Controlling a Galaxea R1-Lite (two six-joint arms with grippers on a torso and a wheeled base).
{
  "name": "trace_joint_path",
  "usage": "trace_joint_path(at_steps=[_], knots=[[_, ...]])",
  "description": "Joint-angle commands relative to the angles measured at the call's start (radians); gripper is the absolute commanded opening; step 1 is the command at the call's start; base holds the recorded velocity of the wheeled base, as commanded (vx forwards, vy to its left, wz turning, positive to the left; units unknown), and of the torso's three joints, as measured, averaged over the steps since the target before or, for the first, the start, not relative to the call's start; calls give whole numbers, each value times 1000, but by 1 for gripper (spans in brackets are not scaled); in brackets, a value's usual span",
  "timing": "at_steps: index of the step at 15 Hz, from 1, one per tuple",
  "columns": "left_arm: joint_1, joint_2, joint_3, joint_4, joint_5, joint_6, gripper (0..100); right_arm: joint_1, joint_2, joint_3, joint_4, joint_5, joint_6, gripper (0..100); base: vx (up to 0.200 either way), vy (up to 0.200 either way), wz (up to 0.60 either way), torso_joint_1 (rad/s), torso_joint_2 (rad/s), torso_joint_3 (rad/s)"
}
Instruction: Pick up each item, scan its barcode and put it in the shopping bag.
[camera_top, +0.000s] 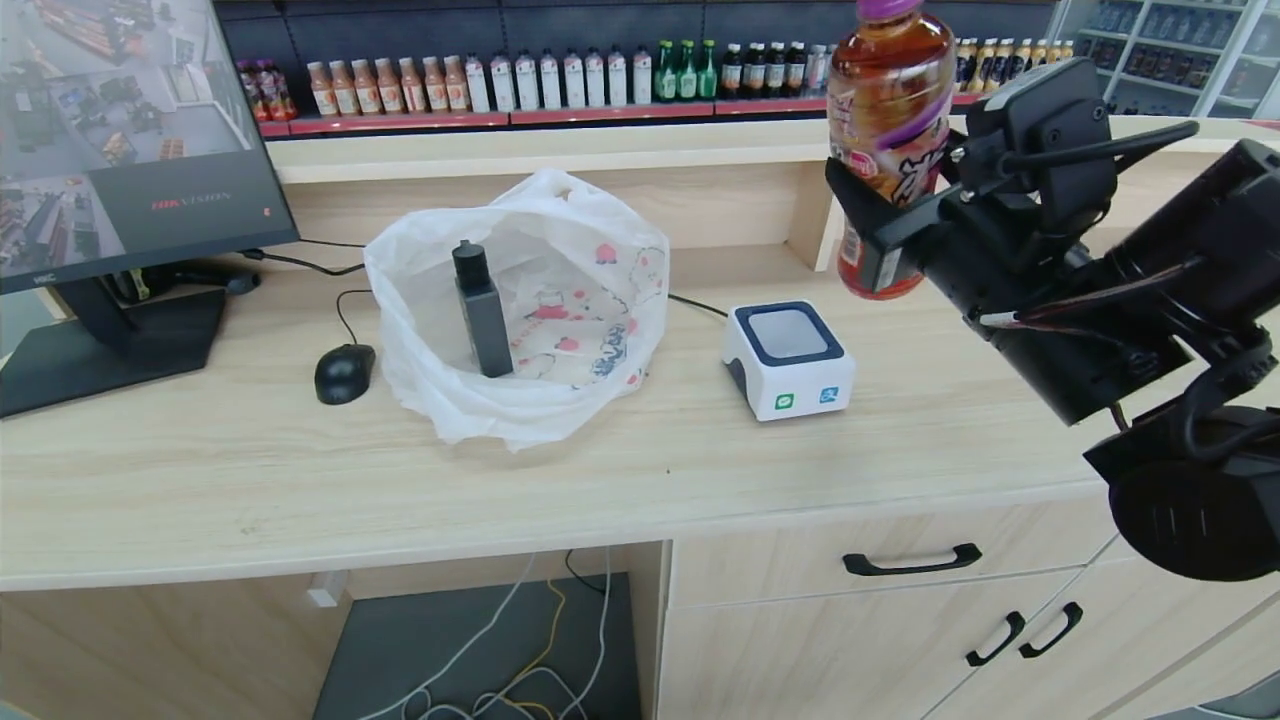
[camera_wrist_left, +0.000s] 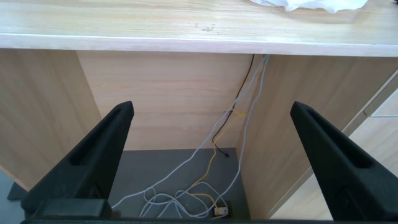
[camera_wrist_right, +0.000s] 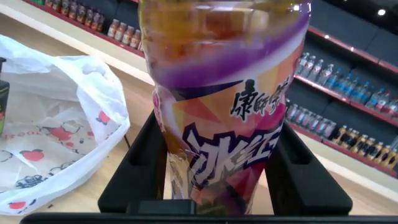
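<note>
Nearest, the left gripper (camera_wrist_left: 211, 107) hovers in front of the counter (camera_wrist_left: 124, 25) edge, jaws spread wide and empty. The scanner (camera_top: 788, 360) sits at 3 o'clock from the shopping bag (camera_top: 610, 270). Toward its 1 o'clock, the right gripper (camera_top: 885, 215) clamps the tea bottle (camera_top: 890, 100) low on the label. The bottle looks full, probably heavy, with slick, stiff plastic, so a mid-body grip suits it.

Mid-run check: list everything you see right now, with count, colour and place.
drink bottle: 1, amber, purple label, raised at far right
shopping bag: 1, white, red print, open on counter
dark bottle: 1, grey, upright inside bag
scanner: 1, white, right of bag
mouse: 1, black, left of bag
monitor: 1, black, counter's left end
shelf bottles: many, mixed, rear shelf
cables: several, white and yellow, under counter
left gripper: 1, black, open, in front of counter edge
right gripper: 1, black, shut on drink bottle
</note>
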Motion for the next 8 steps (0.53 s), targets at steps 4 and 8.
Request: trace_joint_path(at_steps=[4,8], knots=[[0,0,0,0,0,0,100,23,23,-51,36,108,-158,0,0,0,0,0,0,0],[0,0,0,0,0,0,100,11,38,-35,36,266,-285,0,0,0,0,0,0,0]])
